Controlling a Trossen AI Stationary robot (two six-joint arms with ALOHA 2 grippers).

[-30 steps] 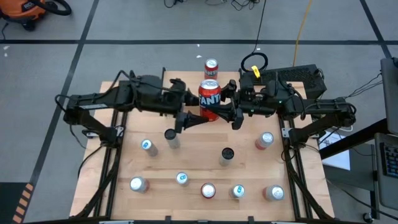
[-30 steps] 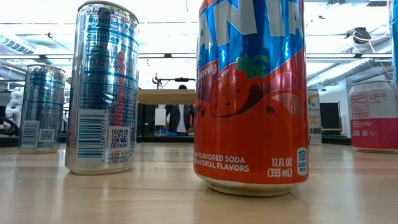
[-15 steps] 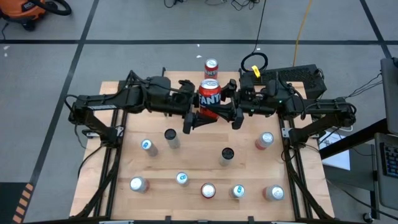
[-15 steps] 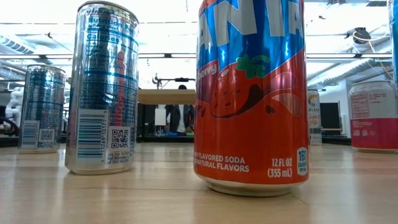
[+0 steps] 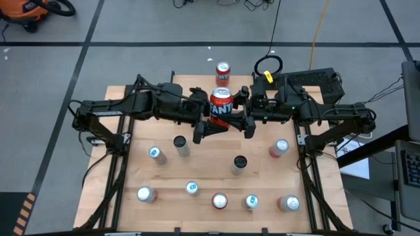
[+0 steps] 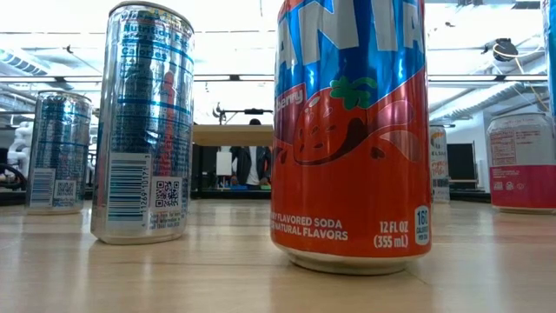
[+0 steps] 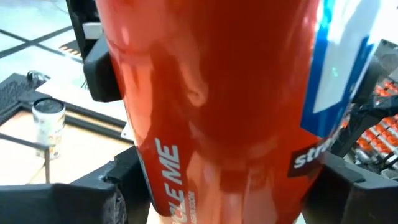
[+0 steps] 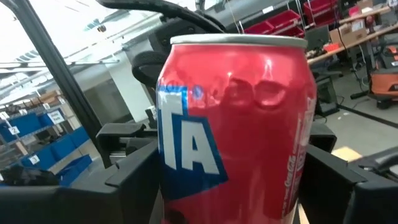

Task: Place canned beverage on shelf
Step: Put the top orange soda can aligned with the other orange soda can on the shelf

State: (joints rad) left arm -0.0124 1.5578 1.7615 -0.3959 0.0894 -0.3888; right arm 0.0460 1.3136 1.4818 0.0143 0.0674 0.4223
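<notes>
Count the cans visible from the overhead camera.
11. One Fanta can sits between the left gripper and the right gripper. One is behind it, at the far edge. Four stand mid-table. Five line the near edge. The arms may hide others.

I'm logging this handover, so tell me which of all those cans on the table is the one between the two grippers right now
The big red and blue Fanta can, near the table's far middle. It sits between the left gripper and right gripper; every other can stands alone, untouched.
</notes>
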